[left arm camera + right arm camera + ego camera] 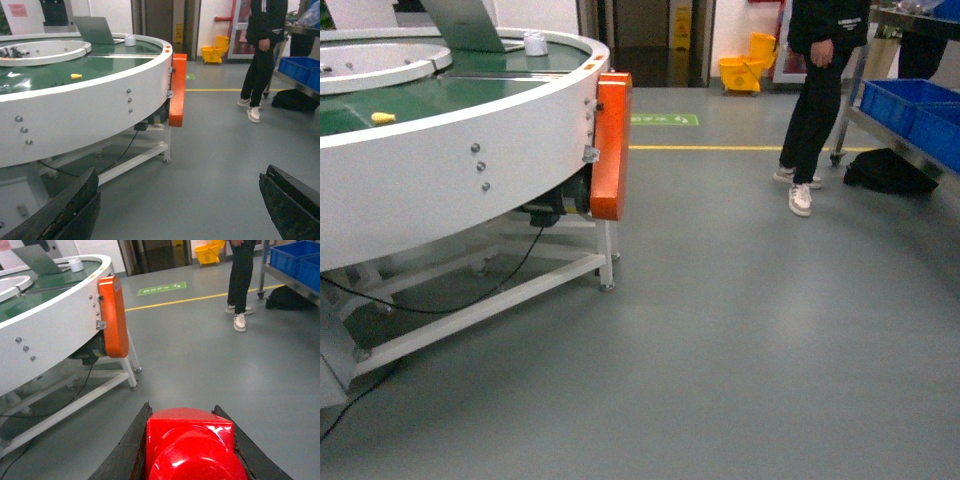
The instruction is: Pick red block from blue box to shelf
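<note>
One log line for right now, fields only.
right hand: shut on red block | left hand: open, empty | shelf: ahead right | blue box: on shelf

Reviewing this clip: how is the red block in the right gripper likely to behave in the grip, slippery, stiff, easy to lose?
The red block looks like glossy hard plastic, so probably stiff and somewhat slippery. It sits wedged between the right gripper fingers, filling the gap, so it likely stays put. It seems small and probably light.
</note>
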You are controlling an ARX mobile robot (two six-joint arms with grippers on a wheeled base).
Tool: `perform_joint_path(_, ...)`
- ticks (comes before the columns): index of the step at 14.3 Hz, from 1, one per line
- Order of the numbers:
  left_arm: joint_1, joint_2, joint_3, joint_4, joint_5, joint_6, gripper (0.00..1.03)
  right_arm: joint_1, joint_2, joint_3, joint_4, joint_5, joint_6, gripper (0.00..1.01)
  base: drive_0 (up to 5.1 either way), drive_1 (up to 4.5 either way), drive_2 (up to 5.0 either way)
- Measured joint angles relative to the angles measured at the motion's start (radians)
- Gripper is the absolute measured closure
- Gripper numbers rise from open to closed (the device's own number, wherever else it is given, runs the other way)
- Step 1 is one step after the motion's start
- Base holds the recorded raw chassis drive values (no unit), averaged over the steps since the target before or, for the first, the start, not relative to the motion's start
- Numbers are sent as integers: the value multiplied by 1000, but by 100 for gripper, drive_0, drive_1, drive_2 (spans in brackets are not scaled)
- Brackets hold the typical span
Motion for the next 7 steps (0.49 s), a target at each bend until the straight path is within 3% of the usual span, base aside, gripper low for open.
perform_joint_path(7,0,0,0,3,1,0,5,-1,0,0,3,0,0,74,-163,-163,-163)
